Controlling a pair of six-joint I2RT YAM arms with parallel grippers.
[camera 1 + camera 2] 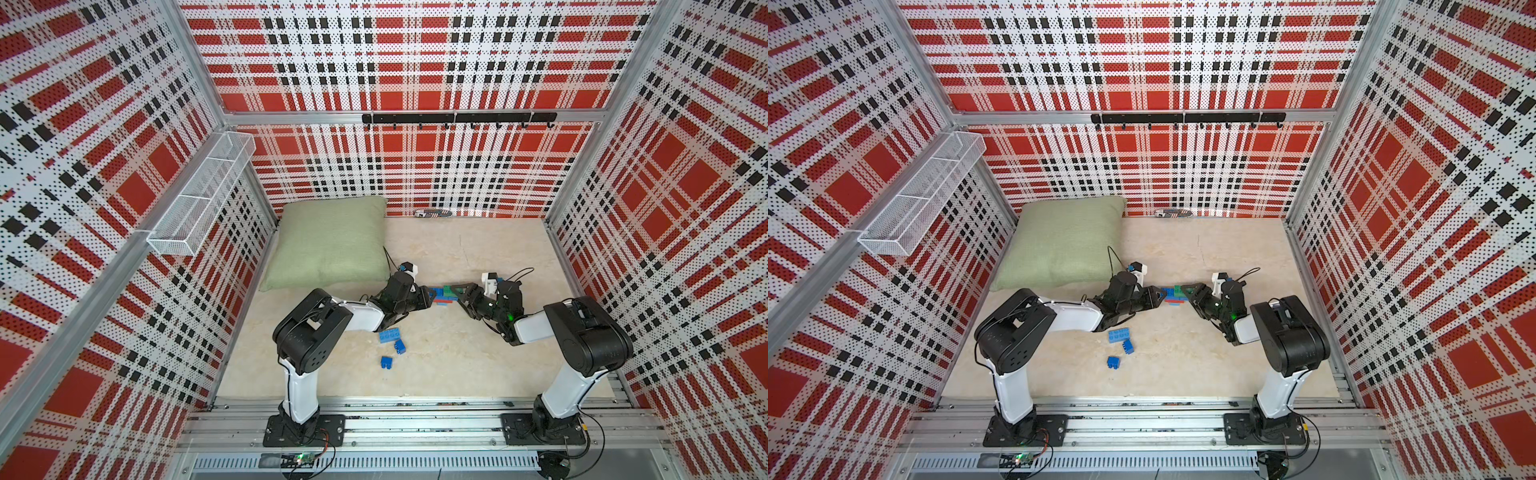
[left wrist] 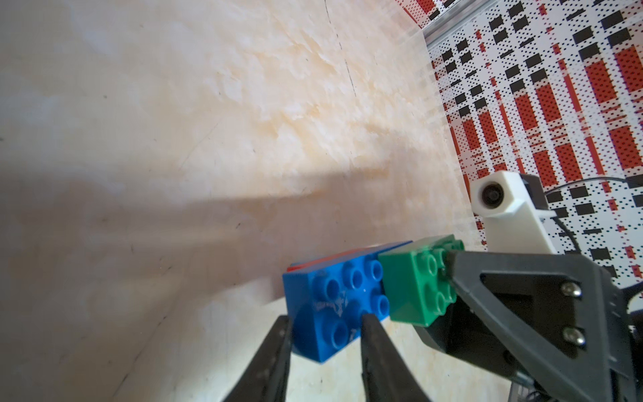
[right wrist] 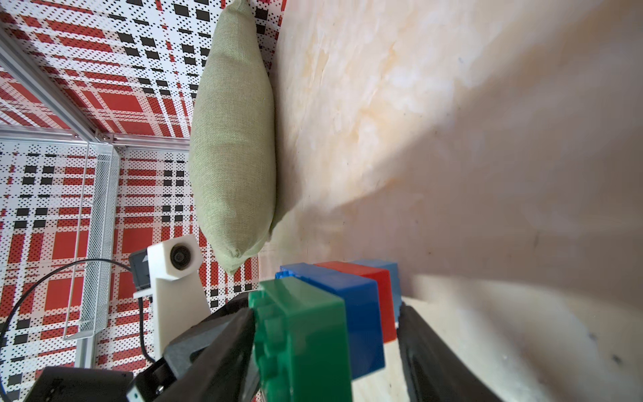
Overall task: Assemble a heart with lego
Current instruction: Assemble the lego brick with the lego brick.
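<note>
The heart [image 1: 445,293] is a small cluster of joined lego, held between my two grippers at mid-table in both top views [image 1: 1177,294]. It stands upright with its studs up. My left gripper [image 2: 325,316] is shut on the dark blue brick [image 2: 334,299], one finger on each side of its corner. My right gripper [image 3: 326,308] is part open across the stack. One finger presses the studs of the green brick [image 3: 302,341]. The other sits against the far side, past the blue brick [image 3: 360,313] and the red brick [image 3: 382,299].
Three loose blue lego bricks [image 1: 390,334] [image 1: 400,345] [image 1: 387,361] lie on the table beside the left forearm. A green pillow [image 1: 328,245] fills the back left corner. A white wire basket [image 1: 199,195] hangs on the left wall. A small striped object [image 1: 432,214] lies at the back wall.
</note>
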